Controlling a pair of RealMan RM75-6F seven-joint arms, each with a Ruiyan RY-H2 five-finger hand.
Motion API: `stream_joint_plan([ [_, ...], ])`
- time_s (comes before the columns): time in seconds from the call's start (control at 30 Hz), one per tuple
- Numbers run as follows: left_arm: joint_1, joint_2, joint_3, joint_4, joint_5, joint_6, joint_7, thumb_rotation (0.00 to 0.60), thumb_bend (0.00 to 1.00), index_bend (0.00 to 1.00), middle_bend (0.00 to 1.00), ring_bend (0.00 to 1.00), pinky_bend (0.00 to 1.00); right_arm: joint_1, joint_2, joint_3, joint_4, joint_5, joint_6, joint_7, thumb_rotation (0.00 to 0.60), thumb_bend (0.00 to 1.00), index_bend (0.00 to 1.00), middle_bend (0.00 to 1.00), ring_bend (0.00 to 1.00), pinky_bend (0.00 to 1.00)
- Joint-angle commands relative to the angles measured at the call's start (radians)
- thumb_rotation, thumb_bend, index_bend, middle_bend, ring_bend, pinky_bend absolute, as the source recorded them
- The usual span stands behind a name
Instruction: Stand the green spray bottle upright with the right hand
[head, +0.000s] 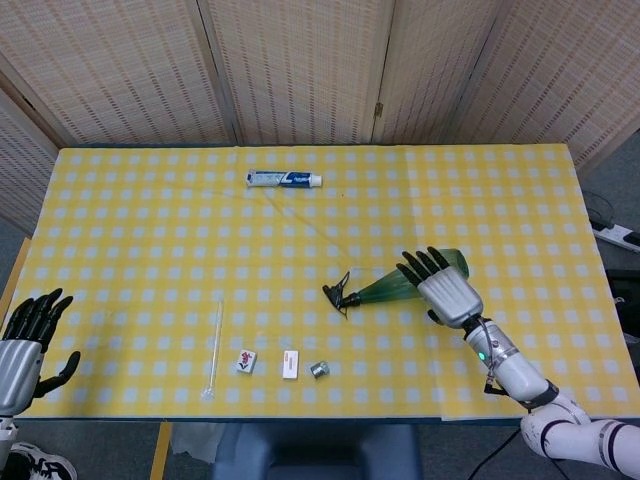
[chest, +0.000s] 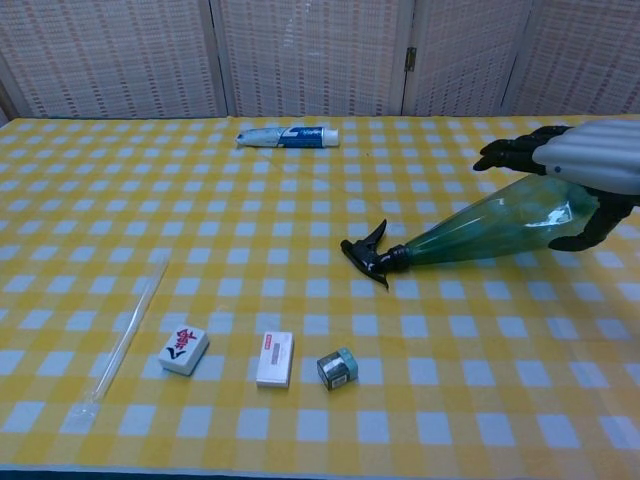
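The green spray bottle (head: 392, 288) (chest: 490, 228) lies on its side on the yellow checked table, black trigger nozzle (chest: 368, 254) pointing left. My right hand (head: 443, 288) (chest: 575, 165) hovers over the bottle's wide end, fingers spread and thumb hanging on the near side, holding nothing. Whether it touches the bottle is unclear. My left hand (head: 22, 340) stays open off the table's near left corner, seen only in the head view.
A toothpaste tube (head: 284, 179) lies at the far middle. Near the front edge lie a clear tube (chest: 125, 335), a mahjong tile (chest: 184, 349), a small white box (chest: 274, 358) and a small grey-green block (chest: 338, 367).
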Motion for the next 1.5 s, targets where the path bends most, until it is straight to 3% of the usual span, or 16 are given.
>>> stream_joint_plan([
  [0.03,0.004,0.005,-0.002,0.002,-0.001,0.007,-0.011,0.600,0.44,0.00,0.06,0.01,0.00,0.091,-0.082,0.017,0.060,0.122,-0.076,-0.115,0.600,0.29,0.00,0.00,0.03,0.00],
  [0.27,0.012,0.008,-0.016,0.010,-0.028,0.017,-0.026,0.600,0.44,0.00,0.06,0.01,0.00,0.158,-0.164,-0.009,0.135,0.238,-0.091,-0.190,0.600,0.30,0.00,0.03,0.05,0.00],
  [0.4,0.014,0.014,-0.017,0.011,-0.026,0.021,-0.044,0.600,0.44,0.00,0.06,0.01,0.00,0.179,-0.198,-0.026,0.171,0.261,-0.075,-0.204,0.600,0.29,0.02,0.12,0.10,0.00],
  [0.57,0.015,0.014,-0.017,0.016,-0.019,0.027,-0.058,0.600,0.44,0.00,0.06,0.01,0.00,0.185,-0.231,-0.034,0.205,0.236,-0.024,-0.185,0.600,0.29,0.29,0.35,0.28,0.02],
  [0.7,0.016,0.015,-0.018,0.018,-0.019,0.027,-0.065,0.600,0.44,0.00,0.06,0.01,0.00,0.169,-0.257,-0.029,0.233,0.125,0.073,-0.093,0.600,0.30,0.48,0.50,0.43,0.20],
  [0.87,0.014,0.016,-0.018,0.018,-0.022,0.019,-0.062,0.600,0.44,0.00,0.06,0.01,0.00,0.144,-0.265,-0.019,0.266,-0.021,0.196,0.110,0.600,0.29,0.62,0.62,0.56,0.37],
  [1.03,0.012,0.015,-0.019,0.016,-0.024,0.015,-0.057,0.600,0.44,0.00,0.06,0.02,0.00,0.093,-0.259,0.023,0.236,-0.095,0.336,0.422,0.600,0.30,0.63,0.63,0.58,0.43],
  [1.33,0.007,0.011,-0.021,0.018,-0.030,0.003,-0.049,0.600,0.44,0.00,0.06,0.01,0.00,0.002,-0.296,0.125,0.219,0.002,0.394,0.972,0.600,0.30,0.64,0.66,0.61,0.43],
  [1.5,0.007,0.009,-0.021,0.019,-0.031,0.001,-0.045,0.600,0.44,0.00,0.06,0.01,0.00,-0.047,-0.321,0.114,0.250,-0.009,0.396,1.215,0.600,0.29,0.64,0.66,0.61,0.43],
])
